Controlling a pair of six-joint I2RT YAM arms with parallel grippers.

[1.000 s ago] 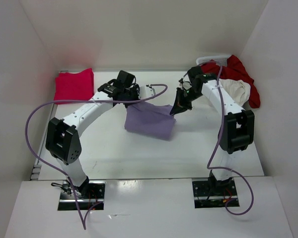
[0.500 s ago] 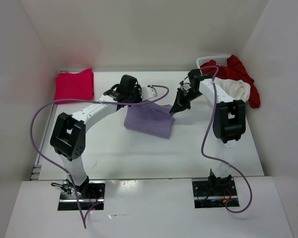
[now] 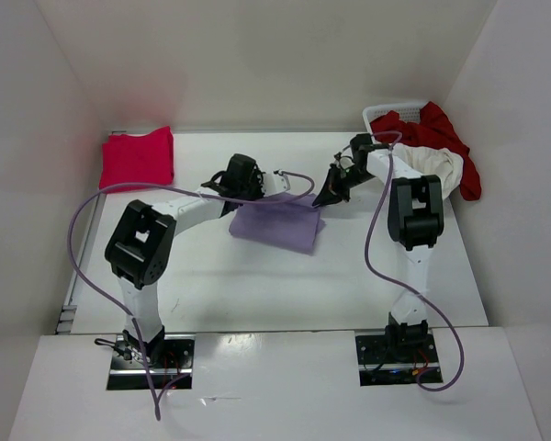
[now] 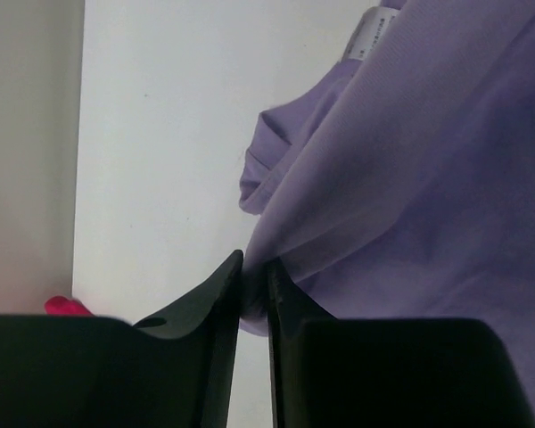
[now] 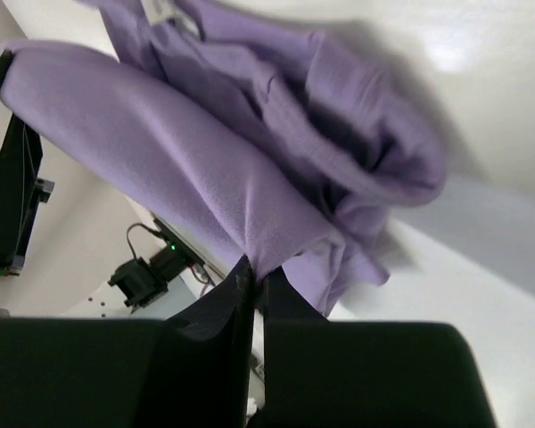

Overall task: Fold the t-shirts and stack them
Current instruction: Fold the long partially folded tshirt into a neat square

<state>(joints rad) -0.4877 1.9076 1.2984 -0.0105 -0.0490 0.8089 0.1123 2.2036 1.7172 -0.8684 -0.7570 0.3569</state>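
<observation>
inside basket (image 3: 386, 110) — red shirt (image 3: 445, 124), cream shirt (image 3: 436, 163)

Only a rim corner of the white plastic lattice basket (image 3: 386, 110) shows past the dark red cloth t-shirt (image 3: 445, 121) and the cream white cloth t-shirt (image 3: 441, 163). In the left wrist view, the lavender purple cloth t-shirt (image 4: 428, 205) runs off the right edge, and the magenta-pink cloth t-shirt (image 4: 64, 307) is a mere sliver.

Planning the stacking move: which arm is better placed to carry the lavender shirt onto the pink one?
Left, probably. The left gripper meets the lavender shirt on the side nearer the pink shirt, cloth in its barely parted jaws. The right gripper pinches the opposite corner, farther off, on the basket's side.
</observation>
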